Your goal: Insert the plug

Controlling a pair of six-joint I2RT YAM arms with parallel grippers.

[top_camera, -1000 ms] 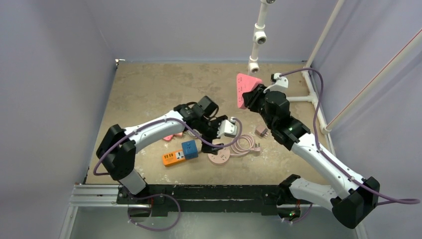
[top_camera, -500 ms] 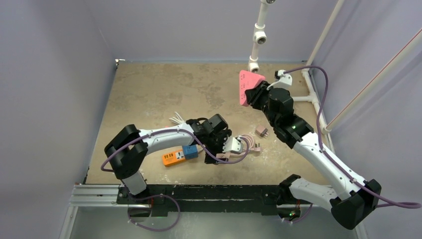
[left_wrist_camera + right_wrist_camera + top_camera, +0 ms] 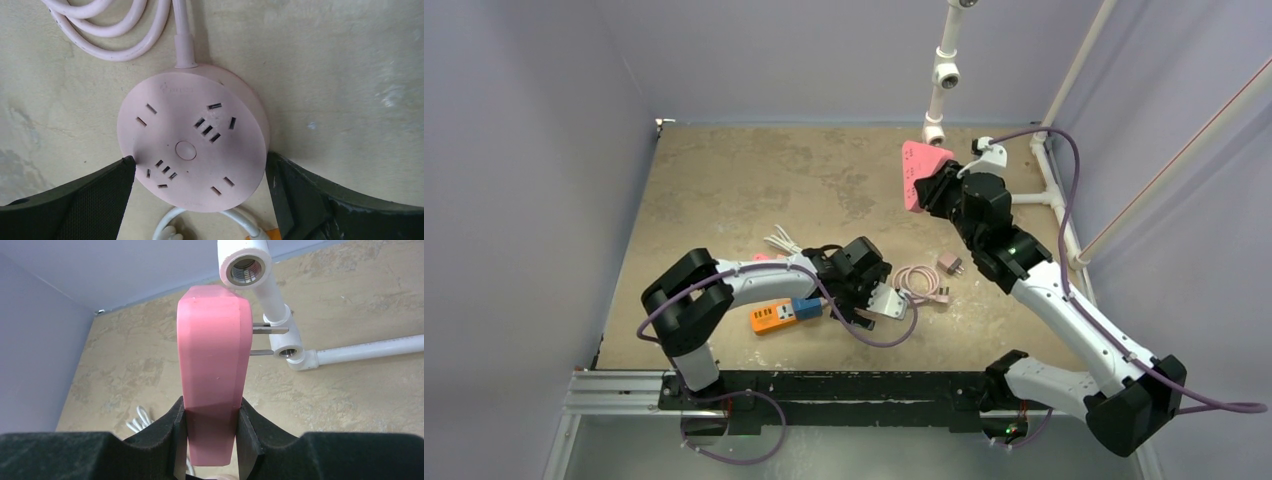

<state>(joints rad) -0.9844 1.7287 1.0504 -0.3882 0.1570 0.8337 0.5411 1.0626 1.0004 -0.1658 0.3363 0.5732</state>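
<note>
A flat pink plug (image 3: pixel 214 370) with two metal prongs (image 3: pixel 269 330) sticking out to the right is clamped by its lower end in my right gripper (image 3: pixel 212 432). In the top view this plug (image 3: pixel 918 170) is held high over the table's far right, with my right gripper (image 3: pixel 941 187) shut on it. The round pink socket disc (image 3: pixel 192 142) lies flat on the table, slots facing up. My left gripper (image 3: pixel 200 167) stands open, one finger (image 3: pixel 107 192) at each side of the disc's rim. In the top view the left gripper (image 3: pixel 884 298) covers the disc.
The disc's pink cord (image 3: pixel 921 285) lies coiled to its right, beside a small pink adapter (image 3: pixel 950 264). An orange power strip (image 3: pixel 771 317) carrying a blue cube (image 3: pixel 805 307) lies to the left, with a white cable (image 3: pixel 780 240) behind. White pipes (image 3: pixel 942 72) hang near the held plug.
My left arm has come down over the round disc. The right gripper has stayed in place with the plug in it.
</note>
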